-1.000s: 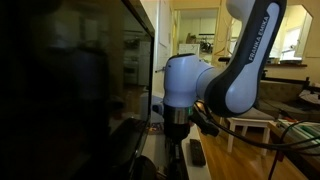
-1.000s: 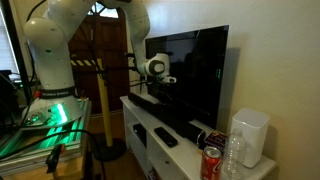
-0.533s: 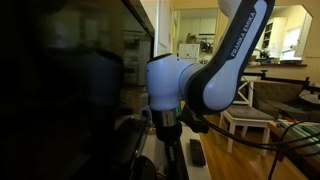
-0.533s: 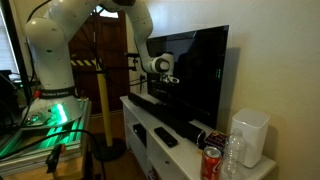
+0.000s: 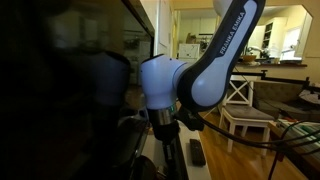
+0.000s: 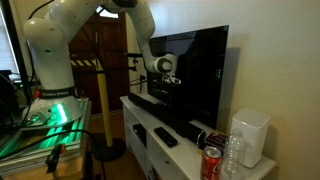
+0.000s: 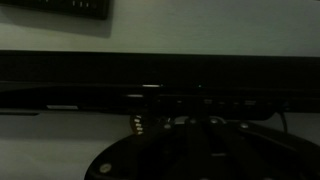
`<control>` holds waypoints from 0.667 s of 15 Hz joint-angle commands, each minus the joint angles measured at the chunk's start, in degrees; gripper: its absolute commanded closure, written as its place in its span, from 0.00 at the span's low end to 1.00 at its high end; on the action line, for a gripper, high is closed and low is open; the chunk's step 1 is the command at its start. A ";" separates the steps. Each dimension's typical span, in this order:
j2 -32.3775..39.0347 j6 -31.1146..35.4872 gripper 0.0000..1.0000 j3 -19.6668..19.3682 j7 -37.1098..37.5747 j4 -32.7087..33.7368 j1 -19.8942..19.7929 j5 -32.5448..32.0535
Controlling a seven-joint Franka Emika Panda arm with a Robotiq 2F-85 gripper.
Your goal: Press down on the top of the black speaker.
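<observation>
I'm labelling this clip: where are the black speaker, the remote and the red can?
black speaker (image 6: 168, 116): exterior view, middle of its top.
remote (image 6: 165, 137): exterior view, its middle.
red can (image 6: 211, 165): exterior view, its side.

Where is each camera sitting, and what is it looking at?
An exterior view: sits close beside the TV, looking along its screen into the room; the arm fills the middle.
An exterior view: stands close by, facing the cabinet; nearly the whole arm shows.
Wrist view: looks down on the speaker; the dark gripper shows at the bottom.
Shared: both exterior views show TV, arm and remote.
</observation>
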 commanded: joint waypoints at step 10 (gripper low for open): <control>-7.96 22.70 1.00 12.20 -13.49 -18.94 -13.96 12.58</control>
